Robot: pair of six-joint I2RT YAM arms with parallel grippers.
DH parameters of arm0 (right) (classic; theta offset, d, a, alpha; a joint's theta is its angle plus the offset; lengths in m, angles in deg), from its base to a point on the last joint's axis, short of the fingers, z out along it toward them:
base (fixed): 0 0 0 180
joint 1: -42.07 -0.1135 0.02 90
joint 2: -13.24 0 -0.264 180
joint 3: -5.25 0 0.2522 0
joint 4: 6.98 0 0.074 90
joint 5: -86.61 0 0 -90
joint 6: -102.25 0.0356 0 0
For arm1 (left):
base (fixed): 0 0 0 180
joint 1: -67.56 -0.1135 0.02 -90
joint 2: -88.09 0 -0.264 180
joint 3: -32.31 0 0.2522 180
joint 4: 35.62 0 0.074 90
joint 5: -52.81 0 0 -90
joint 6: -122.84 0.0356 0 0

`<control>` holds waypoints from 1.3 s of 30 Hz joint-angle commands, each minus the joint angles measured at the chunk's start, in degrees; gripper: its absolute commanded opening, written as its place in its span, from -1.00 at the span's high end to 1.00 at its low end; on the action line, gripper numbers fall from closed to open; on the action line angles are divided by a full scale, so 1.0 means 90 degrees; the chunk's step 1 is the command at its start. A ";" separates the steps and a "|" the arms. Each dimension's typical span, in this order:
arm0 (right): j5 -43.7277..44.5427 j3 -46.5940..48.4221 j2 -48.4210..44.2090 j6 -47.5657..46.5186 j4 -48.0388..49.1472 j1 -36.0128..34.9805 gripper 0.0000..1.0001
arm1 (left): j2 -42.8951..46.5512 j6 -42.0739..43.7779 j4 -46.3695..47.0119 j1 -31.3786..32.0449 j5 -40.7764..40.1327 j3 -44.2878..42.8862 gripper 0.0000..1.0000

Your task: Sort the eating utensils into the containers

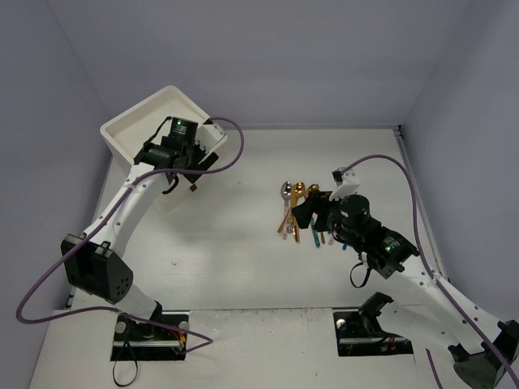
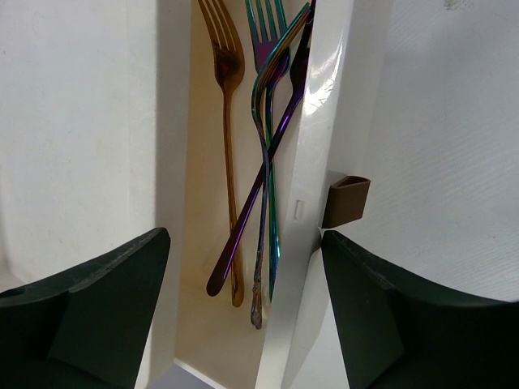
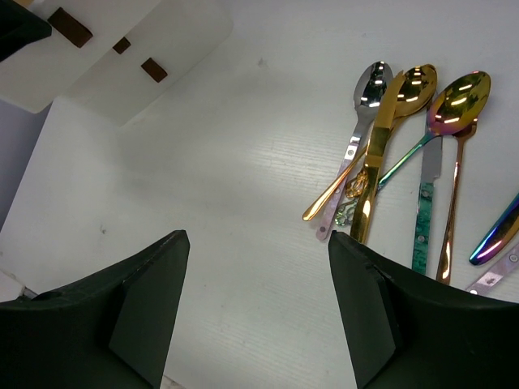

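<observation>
Forks (image 2: 265, 162) | lengthwise in drawer (image 2: 199, 162), tines at far end | left claw (image 2: 243, 316) apart | right claw (image 3: 255, 308) apart

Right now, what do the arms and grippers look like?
Left arm and right arm are white tubes with black joints, each trailing a purple cable. A green light glows on each wrist. Left gripper and right gripper have dark wedge-shaped fingers.

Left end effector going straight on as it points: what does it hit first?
Probably the forks lying in the open drawer, framed by the open left end effector; the drawer's front wall may catch one finger. Depth unclear.
</observation>
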 commanded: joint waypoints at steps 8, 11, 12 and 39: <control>-0.0534 0.0324 0.0308 -0.0260 0.0401 0.0025 -0.34 | 0.0457 -0.0134 0.1249 -0.0349 -0.0849 -0.0099 -0.47; -0.0586 0.0296 0.0297 -0.0268 0.0424 0.0031 -0.35 | 0.0619 -0.0014 0.1520 -0.0349 -0.0792 0.0062 -0.47; -0.0606 0.0296 0.0301 -0.0268 0.0428 0.0027 -0.35 | 0.0656 0.0039 0.1589 -0.0349 -0.0792 0.0107 -0.47; -0.0773 0.0149 0.0274 -0.0220 0.0440 0.0035 -0.38 | 0.0069 0.0271 0.0627 -0.0534 -0.0104 -0.0270 -0.47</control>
